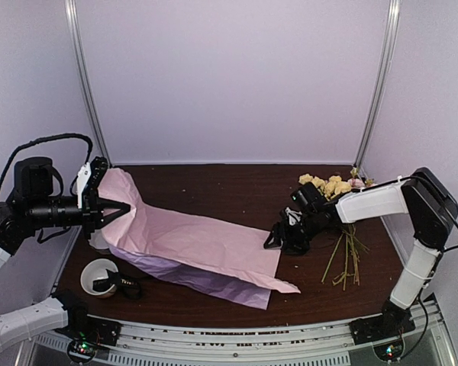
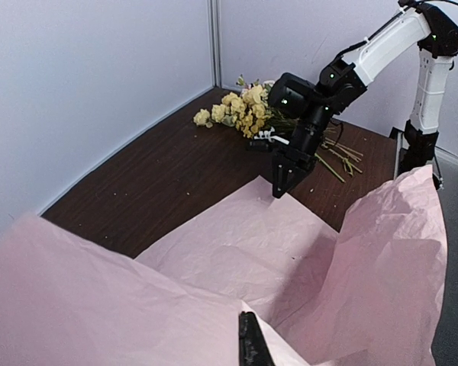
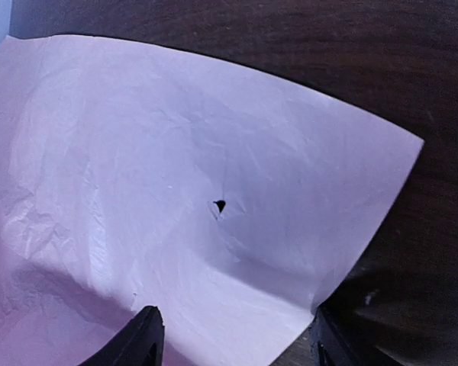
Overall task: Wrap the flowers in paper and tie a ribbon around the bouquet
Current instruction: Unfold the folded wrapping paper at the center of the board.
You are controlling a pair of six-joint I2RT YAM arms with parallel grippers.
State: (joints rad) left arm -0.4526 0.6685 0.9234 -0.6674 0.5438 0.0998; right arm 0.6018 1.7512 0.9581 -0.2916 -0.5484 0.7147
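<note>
Nearest, at the near left edge of the worktop [image 1: 214, 187], sits a small white bowl [image 1: 91, 264] with something black [image 1: 122, 288] in and beside it; I cannot tell whether that is the ribbon. My left hand [image 1: 120, 208] is pressed together, pinching the far left end of the paper [image 1: 206, 244] and holding it up off the worktop, so the sheet slopes down to the right and lies partly folded over itself. My right hand [image 1: 278, 240] is spread and holds nothing, low over the paper's right edge with a finger on either side of it. The flowers [image 1: 328, 185] lie loose at the far right, behind my right arm and off the paper, stems pointing near. As I judge it, I am only laying out the sheet: the flowers have yet to go on it, nothing is wrapped, and no ribbon is tied.
</note>
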